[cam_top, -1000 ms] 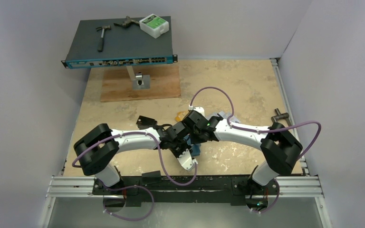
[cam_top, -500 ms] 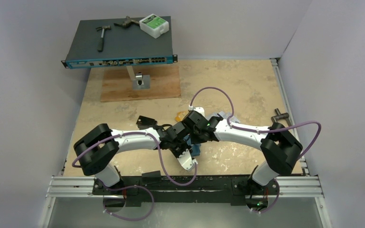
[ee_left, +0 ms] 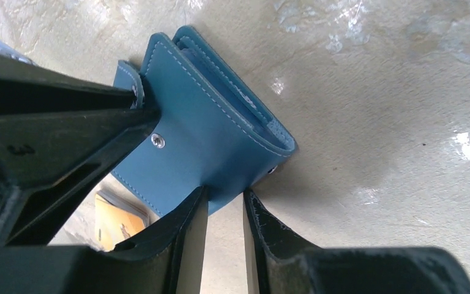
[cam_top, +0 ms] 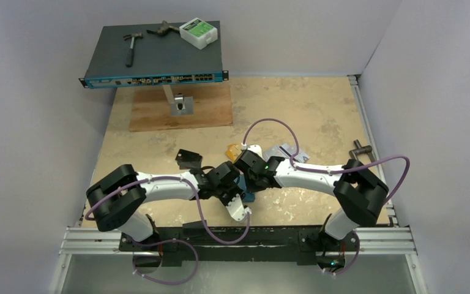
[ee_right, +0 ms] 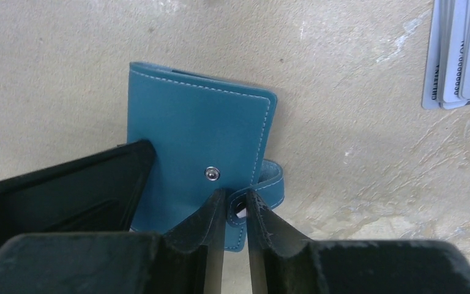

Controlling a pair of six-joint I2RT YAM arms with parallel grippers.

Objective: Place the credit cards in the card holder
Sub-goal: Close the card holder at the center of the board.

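Because the card holder (cam_top: 249, 195) is folded closed, the step in hand is, by my reading, getting it open before any card can go in. It sits at the near middle of the table (cam_top: 318, 110), between the two wrists, and neither has a firm hold of it yet. The left gripper (ee_left: 223, 197) is part open at a lower corner of the cover. The right gripper (ee_right: 235, 201) is still a little open around the small strap (ee_right: 270, 184) that curls round the edge (its snap stud (ee_right: 212, 174) shows on the cover, apparently unfastened). To do this well, the left should hold firm as the anchor while the right peels strap and cover away in an arc about the fold, not straight off, lest the strap slip free. The silver-grey cards (ee_right: 459, 55) lie apart to one side and an orange card (ee_left: 119, 222) just beside the holder; neither should be swept.
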